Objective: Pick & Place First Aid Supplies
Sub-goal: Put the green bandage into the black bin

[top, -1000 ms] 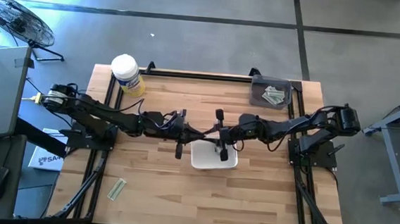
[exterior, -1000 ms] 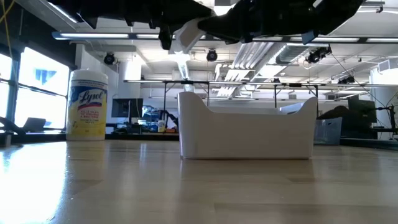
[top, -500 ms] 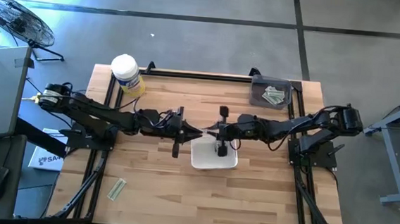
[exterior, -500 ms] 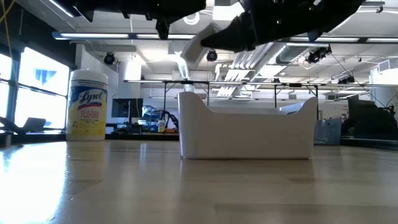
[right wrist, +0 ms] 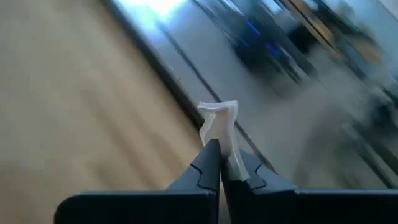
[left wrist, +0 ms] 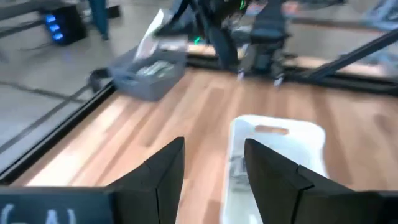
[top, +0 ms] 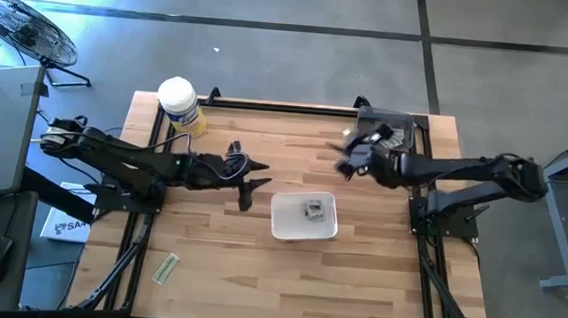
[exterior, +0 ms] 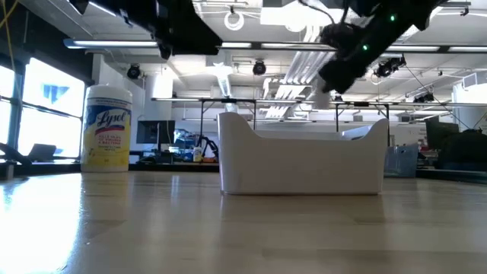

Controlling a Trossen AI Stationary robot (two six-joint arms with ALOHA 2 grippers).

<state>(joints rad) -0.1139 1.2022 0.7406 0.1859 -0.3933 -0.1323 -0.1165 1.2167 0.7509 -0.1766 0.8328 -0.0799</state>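
Note:
A white tray [top: 285, 222] stands mid-table and holds small flat packets [top: 313, 209], also seen as packets [left wrist: 238, 167] in the left wrist view. My right gripper [right wrist: 219, 149] is shut on a thin white packet [right wrist: 222, 124]. It hangs in the air as right gripper [top: 347, 155], just left of the grey bin [top: 386, 133] at the far right. My left gripper [left wrist: 214, 146] is open and holds nothing. It hovers as left gripper [top: 254, 190], left of the tray. A pale strip [top: 166, 268] lies flat near the table's near-left corner. My right gripper pinches the white packet by one end [right wrist: 225, 155] between its two fingers. The rest of the packet sticks out past the fingertips, and its free end [right wrist: 219, 109] is bent over. The packet is lifted clear of the table.
A yellow canister [top: 180, 107] with a white lid stands at the far left corner, seen as the canister [exterior: 106, 137] in the low view. The grey bin holds more packets [top: 391, 136]. Black frame rails [top: 268, 106] run along the table's edges.
Both grippers were together over the tray. My left gripper has opened and drawn back toward the table's left edge. My right gripper has shut on the white packet and swung toward the far right, toward the grey bin. The tray now stands uncovered.

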